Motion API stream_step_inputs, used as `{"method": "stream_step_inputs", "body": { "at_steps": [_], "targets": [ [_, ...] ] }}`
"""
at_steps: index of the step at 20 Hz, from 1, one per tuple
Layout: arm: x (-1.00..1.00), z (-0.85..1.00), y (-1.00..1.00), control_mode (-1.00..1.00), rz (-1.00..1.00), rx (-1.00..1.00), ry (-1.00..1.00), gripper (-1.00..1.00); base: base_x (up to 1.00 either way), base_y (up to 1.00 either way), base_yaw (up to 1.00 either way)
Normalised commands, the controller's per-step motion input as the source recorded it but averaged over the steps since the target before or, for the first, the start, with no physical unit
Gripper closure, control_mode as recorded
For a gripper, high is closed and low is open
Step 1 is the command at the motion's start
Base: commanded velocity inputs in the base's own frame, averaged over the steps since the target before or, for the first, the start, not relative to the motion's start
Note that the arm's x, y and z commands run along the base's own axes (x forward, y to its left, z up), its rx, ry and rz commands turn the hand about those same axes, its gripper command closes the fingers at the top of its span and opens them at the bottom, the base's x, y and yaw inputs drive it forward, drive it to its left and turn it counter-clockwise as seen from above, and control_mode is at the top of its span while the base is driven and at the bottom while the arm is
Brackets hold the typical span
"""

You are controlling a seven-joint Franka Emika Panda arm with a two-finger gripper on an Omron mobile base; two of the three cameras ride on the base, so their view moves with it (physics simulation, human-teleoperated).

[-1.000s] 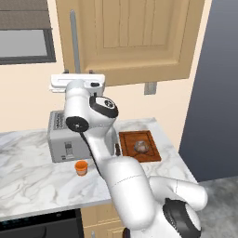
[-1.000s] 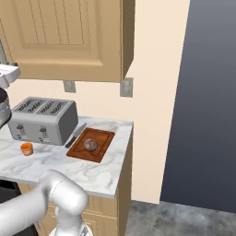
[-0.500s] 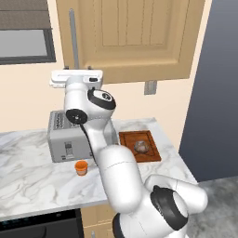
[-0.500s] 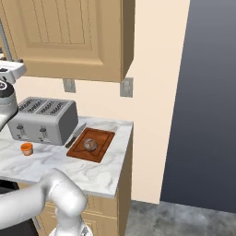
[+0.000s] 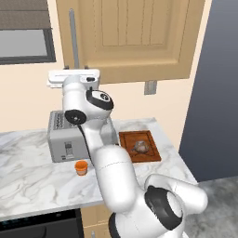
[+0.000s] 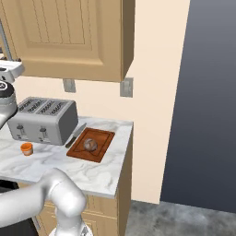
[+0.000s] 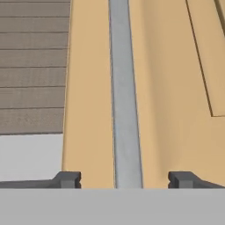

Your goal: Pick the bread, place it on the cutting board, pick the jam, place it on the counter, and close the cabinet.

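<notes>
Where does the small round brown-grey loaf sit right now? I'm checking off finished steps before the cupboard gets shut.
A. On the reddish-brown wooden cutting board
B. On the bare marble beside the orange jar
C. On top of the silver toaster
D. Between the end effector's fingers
A: the small round brown-grey loaf lies on the reddish-brown wooden cutting board, right of the silver toaster and well apart from the orange jar.

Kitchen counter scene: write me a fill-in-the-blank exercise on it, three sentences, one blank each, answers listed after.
1. The bread lies on the ______.
2. The jam stands on the counter in front of the ______.
3. In the hand view, the cabinet's long metal ______ runs between the two fingertips.

Missing words: cutting board; toaster; handle
</notes>
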Motion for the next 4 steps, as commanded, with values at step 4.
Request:
{"method": "stream_step_inputs", "body": {
  "at_steps": [4],
  "targets": [
    [0.03,0.00,0.00,-1.00,0.00,0.00,0.03,-1.00,0.00,0.00,0.00]
  ]
}}
